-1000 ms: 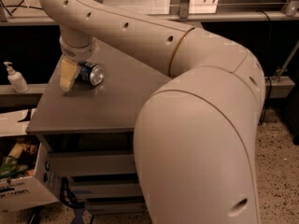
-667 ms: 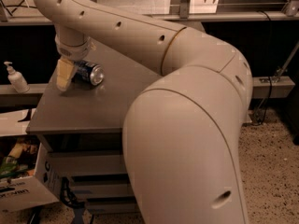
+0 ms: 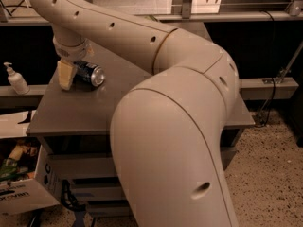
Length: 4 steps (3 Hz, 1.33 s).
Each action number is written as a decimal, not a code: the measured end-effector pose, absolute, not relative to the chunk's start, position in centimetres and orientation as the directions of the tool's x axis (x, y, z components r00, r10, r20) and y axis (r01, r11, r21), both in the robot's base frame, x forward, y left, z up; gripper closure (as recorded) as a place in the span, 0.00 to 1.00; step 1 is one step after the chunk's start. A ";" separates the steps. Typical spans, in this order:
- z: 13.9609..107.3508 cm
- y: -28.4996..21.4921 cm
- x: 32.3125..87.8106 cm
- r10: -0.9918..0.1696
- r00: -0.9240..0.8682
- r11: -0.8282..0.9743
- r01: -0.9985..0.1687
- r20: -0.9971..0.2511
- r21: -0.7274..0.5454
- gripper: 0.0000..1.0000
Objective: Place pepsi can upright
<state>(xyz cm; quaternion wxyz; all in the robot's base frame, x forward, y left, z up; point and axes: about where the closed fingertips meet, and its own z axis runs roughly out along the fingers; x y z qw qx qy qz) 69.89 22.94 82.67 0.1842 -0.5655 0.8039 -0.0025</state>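
since the earlier frames the arm's point(image 3: 180, 141) big rounded link has swung toward 9 o'clock across the picture. the gripper point(image 3: 67, 74) has slid a little the same way over the table, while the pepsi can point(image 3: 88, 71) has barely shifted.

camera view: the gripper hangs from the wrist at about 10 o'clock in the picture and points straight down. its pale tip is on or just above the grey table point(image 3: 71, 110), near the table's far left corner. the pepsi can lies on its side on the tabletop at the gripper's 3 o'clock, touching it or nearly so. the can's dark-blue body runs back under the wrist, and its silver end faces 4 o'clock, toward the camera. it is not upright. the wrist and the can hide the gripper's far side, so how wide it is spread, and whether it has hold of the can, cannot be told.

the arm comes in at 11 o'clock, slopes down toward 4 o'clock, bends, and fills the lower middle of the picture, hiding much of the table's right part. a white pump bottle point(image 3: 16, 79) stands on a ledge point(image 3: 35, 90) at the gripper's 9 o'clock, off the table. at 7 o'clock an open cardboard box point(image 3: 23, 200) sits beside the table. at 3 o'clock a dark cable point(image 3: 271, 96) hangs down toward the speckled floor point(image 3: 270, 174).
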 end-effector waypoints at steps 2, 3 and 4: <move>82.6 22.2 69.8 -0.908 -0.304 0.369 -0.905 -0.288 -0.209 0.64; 82.7 22.2 69.8 -0.908 -0.304 0.369 -0.905 -0.288 -0.209 0.87; 84.8 21.6 70.0 -0.871 -0.311 0.404 -0.894 -0.380 -0.195 1.00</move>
